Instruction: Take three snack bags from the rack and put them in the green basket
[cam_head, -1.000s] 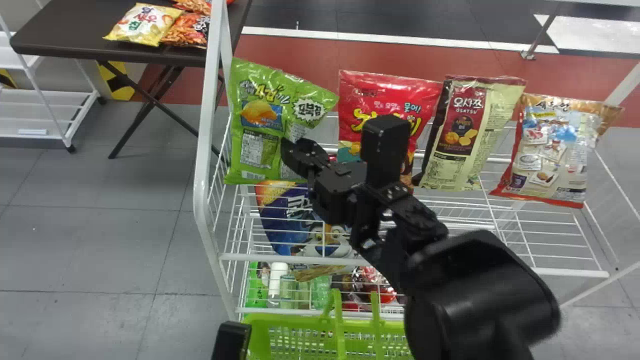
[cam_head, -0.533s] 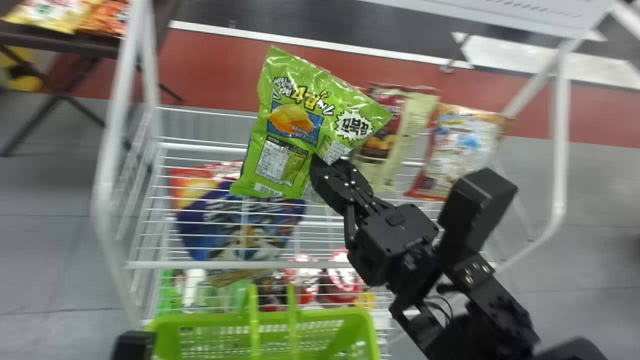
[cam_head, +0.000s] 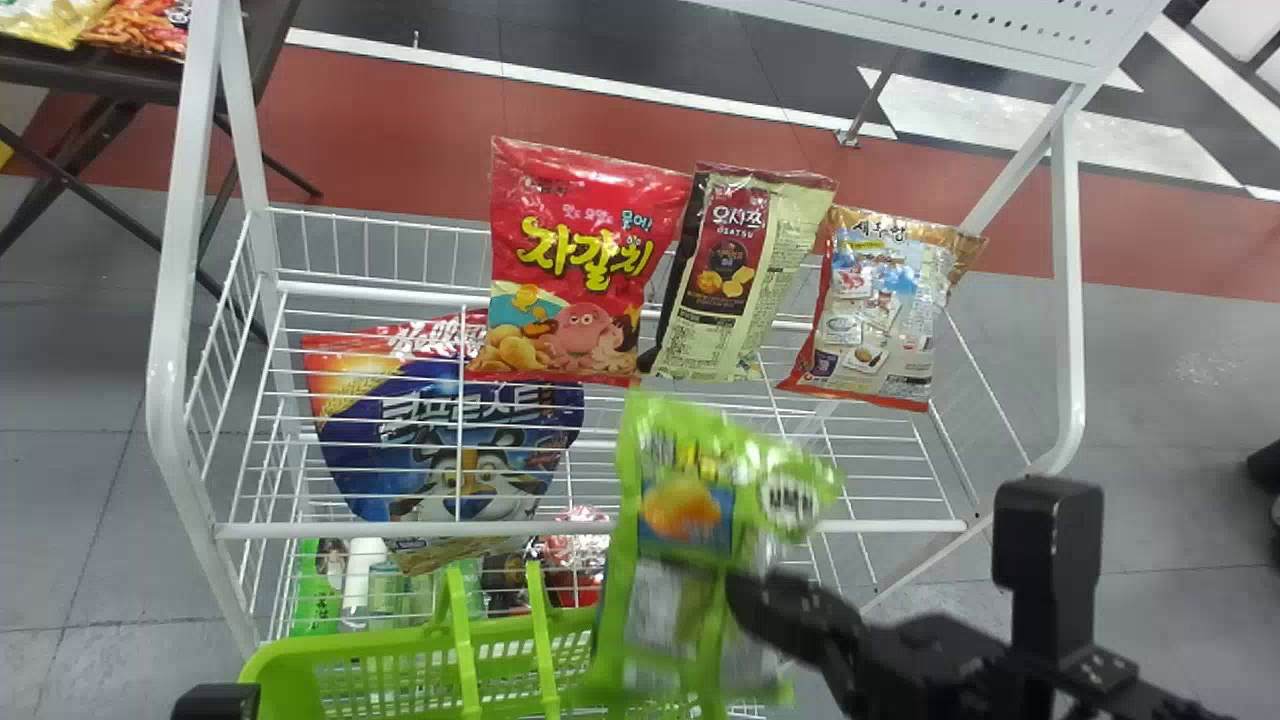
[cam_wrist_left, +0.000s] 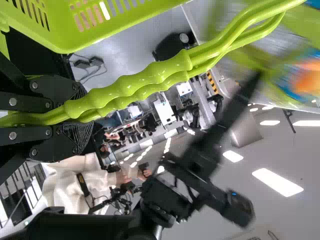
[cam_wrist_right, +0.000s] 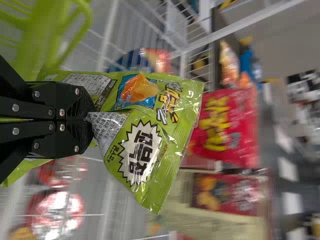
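My right gripper holds the green snack bag over the right end of the green basket, in front of the rack. In the right wrist view the right gripper pinches the side of the green bag. A red bag, a cream and dark red bag and an orange and white bag stand on the rack's upper level. The left arm is at the bottom left; in the left wrist view its gripper is closed around the basket's handles.
The white wire rack stands behind the basket. A blue cereal bag leans on its lower level, with bottles and red packs below. A dark table with more snack bags is at the back left.
The right gripper lifted the green bag off the rack's left end, then brought it right and down toward the basket. The head view has shifted to the right.
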